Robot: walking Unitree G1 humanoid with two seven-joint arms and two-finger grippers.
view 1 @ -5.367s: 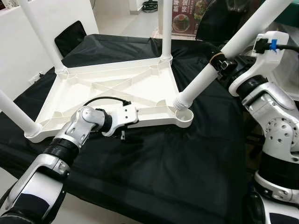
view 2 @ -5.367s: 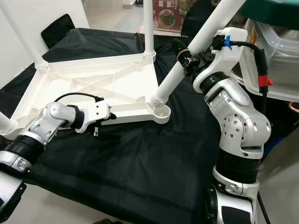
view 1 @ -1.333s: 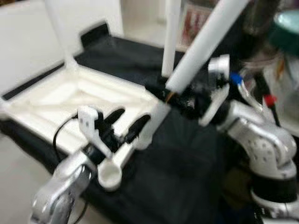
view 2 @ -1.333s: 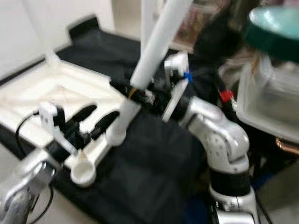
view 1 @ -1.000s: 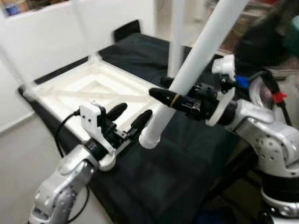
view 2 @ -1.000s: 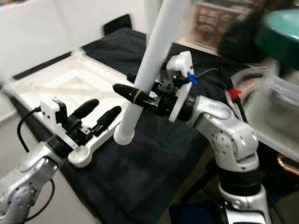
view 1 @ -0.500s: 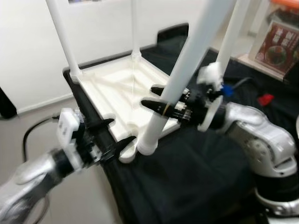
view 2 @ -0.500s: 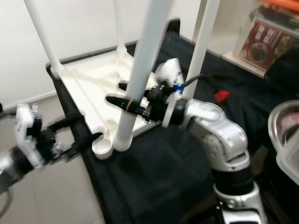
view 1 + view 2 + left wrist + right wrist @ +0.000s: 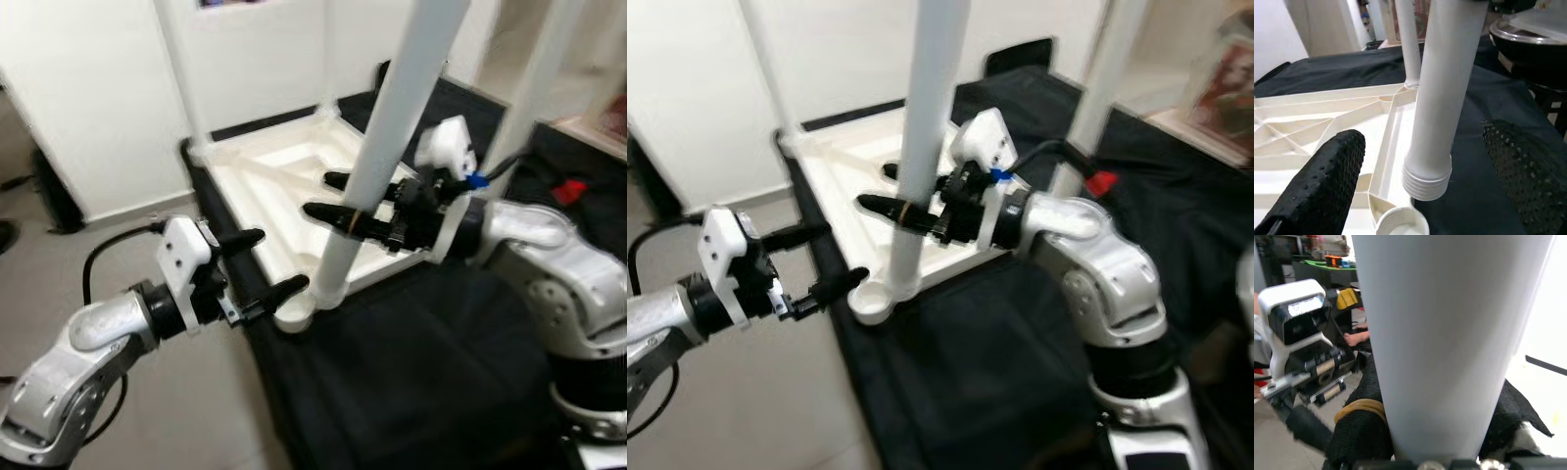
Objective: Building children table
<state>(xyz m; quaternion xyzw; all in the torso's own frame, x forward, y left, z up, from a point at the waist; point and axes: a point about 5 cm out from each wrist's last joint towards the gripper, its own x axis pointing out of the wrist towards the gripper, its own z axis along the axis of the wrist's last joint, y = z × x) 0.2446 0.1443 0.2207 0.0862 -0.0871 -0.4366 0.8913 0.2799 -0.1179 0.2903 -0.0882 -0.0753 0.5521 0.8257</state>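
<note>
Gripping the stiff, light-looking leg [image 9: 392, 127] low, the right gripper [image 9: 338, 201] poises its threaded end just above the top's [image 9: 265, 181] corner socket [image 9: 291, 315], while the left gripper [image 9: 263, 264] gapes unladen beside it.

- No text, brand, number or sign could be read anywhere in the pictures.
- A pale label strip sat on the white camera housing [image 9: 1295, 318] in the right wrist view, but its print was too small and blurred to make out.
- A poster [image 9: 1227, 98] with red patches stood at the far edge of the right eye view, its print too blurred to read.
</note>
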